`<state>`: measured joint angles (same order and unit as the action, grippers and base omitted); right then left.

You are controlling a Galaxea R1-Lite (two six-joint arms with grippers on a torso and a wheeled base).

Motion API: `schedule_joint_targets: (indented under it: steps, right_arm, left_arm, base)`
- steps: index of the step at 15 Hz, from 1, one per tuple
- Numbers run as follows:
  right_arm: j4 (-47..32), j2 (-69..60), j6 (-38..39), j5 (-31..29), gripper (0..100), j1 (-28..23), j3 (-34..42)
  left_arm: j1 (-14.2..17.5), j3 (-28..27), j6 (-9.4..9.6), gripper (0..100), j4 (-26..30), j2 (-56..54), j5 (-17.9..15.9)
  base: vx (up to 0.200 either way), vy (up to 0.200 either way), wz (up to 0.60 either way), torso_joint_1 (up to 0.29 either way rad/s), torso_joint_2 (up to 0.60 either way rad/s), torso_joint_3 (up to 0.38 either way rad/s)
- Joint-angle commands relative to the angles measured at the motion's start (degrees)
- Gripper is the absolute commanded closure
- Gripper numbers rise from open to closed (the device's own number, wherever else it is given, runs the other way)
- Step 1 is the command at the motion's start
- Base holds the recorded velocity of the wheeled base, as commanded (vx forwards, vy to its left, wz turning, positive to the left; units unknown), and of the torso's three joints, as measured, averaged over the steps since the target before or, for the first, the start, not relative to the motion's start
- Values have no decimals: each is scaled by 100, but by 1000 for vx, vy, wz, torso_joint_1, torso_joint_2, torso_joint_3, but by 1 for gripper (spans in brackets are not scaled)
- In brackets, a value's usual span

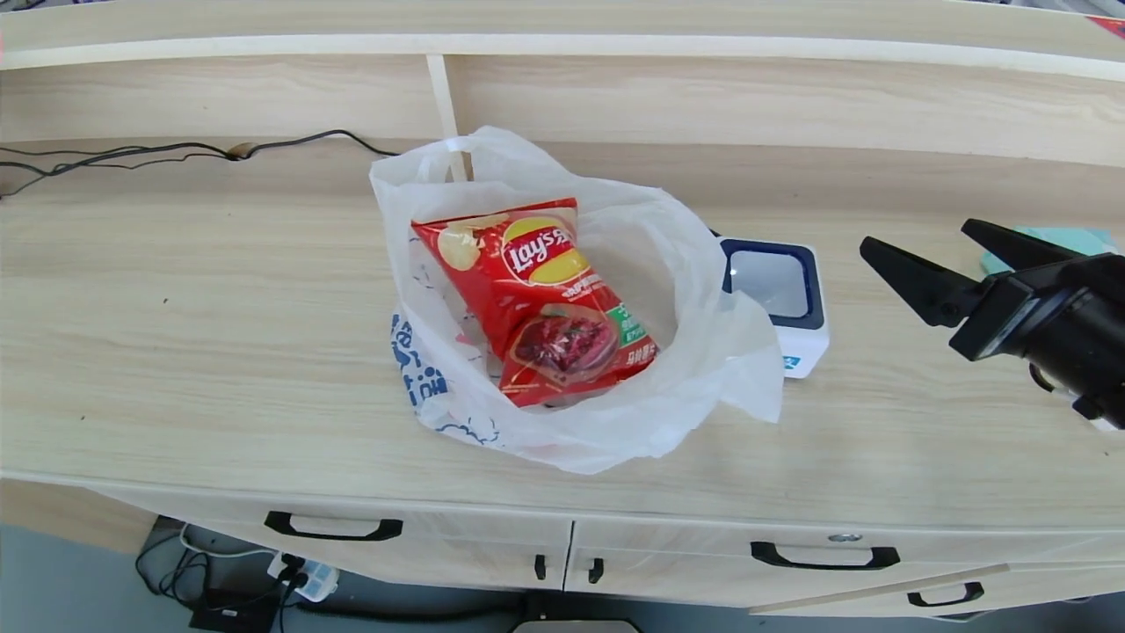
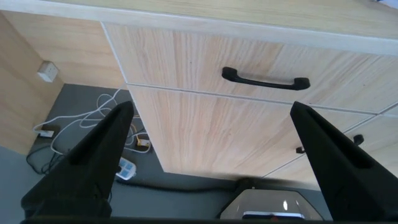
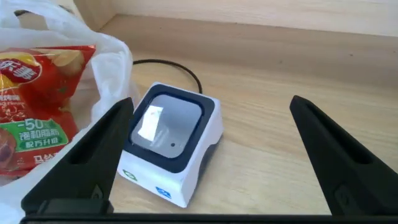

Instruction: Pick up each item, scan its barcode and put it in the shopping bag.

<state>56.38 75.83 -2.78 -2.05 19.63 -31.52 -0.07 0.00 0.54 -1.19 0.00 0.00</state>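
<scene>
A red chip bag (image 1: 536, 299) lies inside the white plastic shopping bag (image 1: 703, 369) at the middle of the wooden counter; the chip bag (image 3: 31, 99) and the shopping bag (image 3: 109, 59) also show in the right wrist view. Just right of the shopping bag stands the white and blue barcode scanner (image 1: 778, 299) (image 3: 169, 143), window facing up. My right gripper (image 1: 918, 251) (image 3: 211, 155) hovers open and empty to the right of the scanner. My left gripper (image 2: 211, 155) hangs open and empty at about counter height, facing the cabinet drawers.
A teal object (image 1: 1068, 242) lies on the counter behind my right gripper. Black cables (image 1: 132, 156) run along the back left of the counter. A raised shelf (image 1: 562, 44) borders the far edge. Drawers with black handles (image 1: 334, 527) (image 2: 266, 79) sit below the counter.
</scene>
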Motion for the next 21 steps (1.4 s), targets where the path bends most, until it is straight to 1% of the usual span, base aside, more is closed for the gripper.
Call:
schedule_joint_targets:
  steps: [1, 4, 8, 16, 18, 20, 21]
  right_arm:
    - [4, 20, 5, 11, 0, -302, 15]
    - [-22, 55, 23, 29, 0, -372, -56]
    - [-31, 108, 14, 3, 0, -389, -135]
    - [-40, 125, -3, 3, 0, -917, -354]
    - [-119, 143, -12, 11, 0, -978, -486]
    - [-286, 169, -38, 64, 0, -1462, -697]
    - [-444, 178, -56, 249, 0, -1673, -829]
  left_arm:
    - [-1, 0, 8, 0, -4, 9, 0]
    - [-1, 0, 17, 0, 5, 9, 0]
    - [-1, 0, 8, 0, -4, 9, 0]
    - [-1, 0, 8, 0, -4, 9, 0]
    - [-1, 0, 8, 0, -4, 9, 0]
    - [-1, 0, 8, 0, -4, 9, 0]
    - [-1, 0, -1, 0, -4, 9, 0]
  base:
    - [0, -200, 0, -2, -2, 7]
    - [0, -200, 0, 12, 6, 1]
    - [-200, 0, 0, 6, 4, -1]
    - [-200, 0, 0, -1, 2, 0]
    - [0, -200, 0, -2, -5, 7]
    - [0, -200, 0, -2, 2, 7]
    - [0, -200, 0, -17, -2, 2]
